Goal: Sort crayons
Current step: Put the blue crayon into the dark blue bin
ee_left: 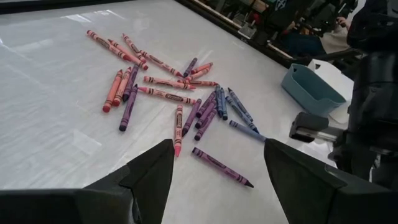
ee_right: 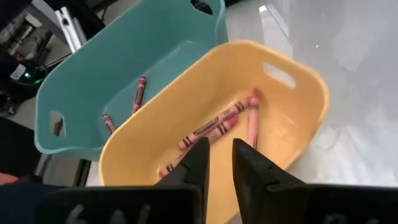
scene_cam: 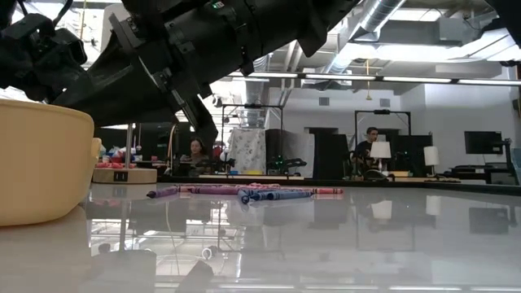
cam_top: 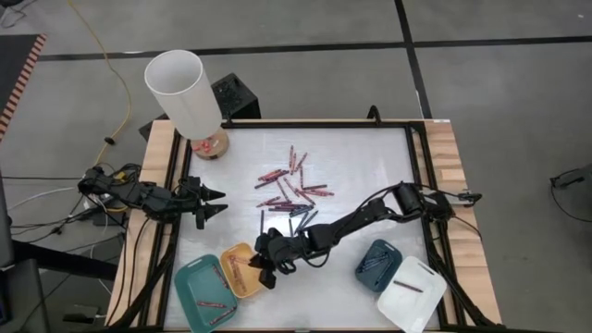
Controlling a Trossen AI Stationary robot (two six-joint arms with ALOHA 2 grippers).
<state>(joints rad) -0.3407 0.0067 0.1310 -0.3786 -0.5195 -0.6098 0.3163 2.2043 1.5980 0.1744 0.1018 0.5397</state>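
Note:
Loose crayons, red, pink, purple and blue, lie scattered on the white table top; they also show in the left wrist view and the low view. My right gripper hovers over the yellow tray, fingers a narrow gap apart with nothing between them. Three pink crayons lie on the tray's floor. In the high view the right gripper is at the yellow tray's right side. My left gripper waits open at the table's left edge, its fingers pointing toward the pile.
A teal tray holding red crayons sits left of the yellow one. A dark-blue tray and a white tray sit at the near right. A tall white cylinder on a wooden base stands at the far left corner.

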